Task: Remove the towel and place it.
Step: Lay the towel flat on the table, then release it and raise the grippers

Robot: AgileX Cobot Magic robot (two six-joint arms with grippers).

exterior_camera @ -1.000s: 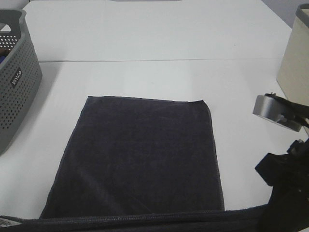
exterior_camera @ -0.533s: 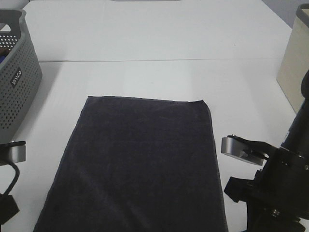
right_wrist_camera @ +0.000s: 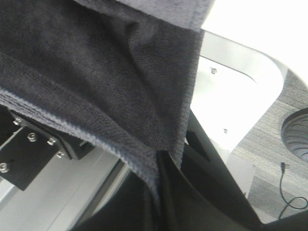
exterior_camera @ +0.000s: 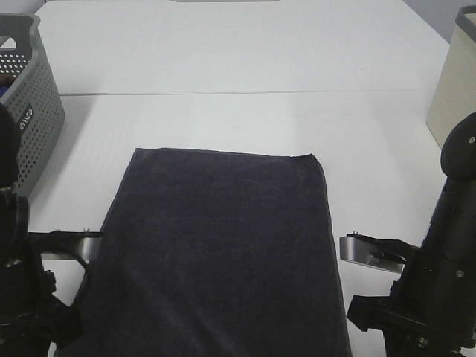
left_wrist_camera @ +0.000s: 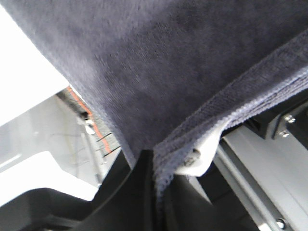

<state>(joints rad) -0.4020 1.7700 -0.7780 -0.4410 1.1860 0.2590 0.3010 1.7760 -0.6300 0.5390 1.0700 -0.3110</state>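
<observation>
The dark charcoal towel [exterior_camera: 219, 245] lies flat on the white table [exterior_camera: 245, 59] and runs off the near edge. My left gripper [left_wrist_camera: 156, 192] is shut on the towel's near left hem [left_wrist_camera: 202, 125], a little above the table's height. My right gripper [right_wrist_camera: 161, 187] is shut on the towel's near right hem [right_wrist_camera: 96, 120], also a little above that height. In the exterior high view only the two arms show, at the bottom left [exterior_camera: 22, 290] and the bottom right [exterior_camera: 439, 290]. The gripper tips are out of that view.
A grey perforated basket [exterior_camera: 26, 119] stands at the left edge of the table. A beige container [exterior_camera: 455, 97] stands at the right edge. A seam [exterior_camera: 245, 93] crosses the table behind the towel.
The folded near strip of towel along the bottom edge is gone from view. Both arms have come further into the bottom corners; the towel's flat part has stayed in place.
</observation>
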